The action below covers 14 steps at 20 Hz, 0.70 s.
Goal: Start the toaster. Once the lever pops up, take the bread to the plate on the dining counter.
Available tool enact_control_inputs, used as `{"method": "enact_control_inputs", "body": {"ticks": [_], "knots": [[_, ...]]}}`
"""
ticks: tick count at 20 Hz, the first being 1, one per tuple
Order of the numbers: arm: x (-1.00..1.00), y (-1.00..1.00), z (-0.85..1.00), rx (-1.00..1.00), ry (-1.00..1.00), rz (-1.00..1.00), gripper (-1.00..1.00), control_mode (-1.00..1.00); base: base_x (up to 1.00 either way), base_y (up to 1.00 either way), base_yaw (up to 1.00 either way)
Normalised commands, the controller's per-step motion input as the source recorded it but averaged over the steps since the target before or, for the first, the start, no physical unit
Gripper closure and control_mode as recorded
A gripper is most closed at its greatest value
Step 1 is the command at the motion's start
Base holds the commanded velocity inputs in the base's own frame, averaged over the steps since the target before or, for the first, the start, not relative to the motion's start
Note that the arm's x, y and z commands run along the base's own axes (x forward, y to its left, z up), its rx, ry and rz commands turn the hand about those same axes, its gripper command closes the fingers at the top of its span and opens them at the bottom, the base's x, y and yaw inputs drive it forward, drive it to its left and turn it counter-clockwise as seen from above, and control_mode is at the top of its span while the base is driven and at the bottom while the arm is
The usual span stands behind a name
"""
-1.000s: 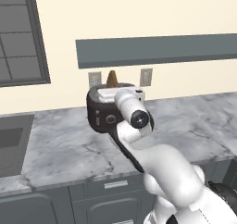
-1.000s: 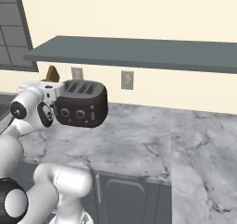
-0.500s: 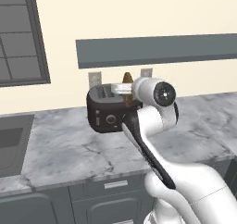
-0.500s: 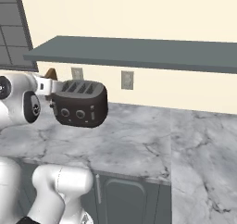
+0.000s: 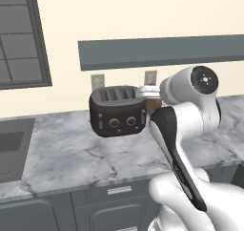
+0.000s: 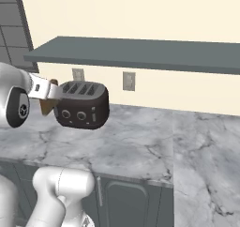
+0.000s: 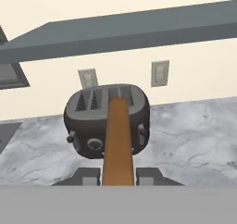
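Gripper (image 7: 118,176) clamped on the bread (image 7: 118,140); slice held edge-on between the fingers, projecting straight ahead of the tips. Toaster (image 7: 107,121) sits beyond the slice's far end, on the marble worktop (image 7: 194,140) below. Plate and dining counter not sighted from here. Risk: thin slice, narrow pinch at one end. A fast swing toward the plate could let it pivot or slip out.

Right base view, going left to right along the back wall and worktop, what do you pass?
Bread held by the end effector → toaster → wall outlet → bare marble worktop.
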Motion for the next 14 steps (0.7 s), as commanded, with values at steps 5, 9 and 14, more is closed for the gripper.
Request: {"method": "enact_control_inputs", "body": {"ticks": [5, 9, 14], "knots": [[-0.44, -0.51, 0.0, 0.0, 0.02, 0.0, 1.0, -1.0, 0.0, 0.0, 0.0], [-0.3, -0.41, -0.01, -0.04, 0.0, 0.0, 1.0, -1.0, 0.0, 0.0, 0.0], [-0.23, -0.22, 0.0, -0.05, 0.02, 0.0, 1.0, -1.0, 0.0, 0.0, 0.0]]}}
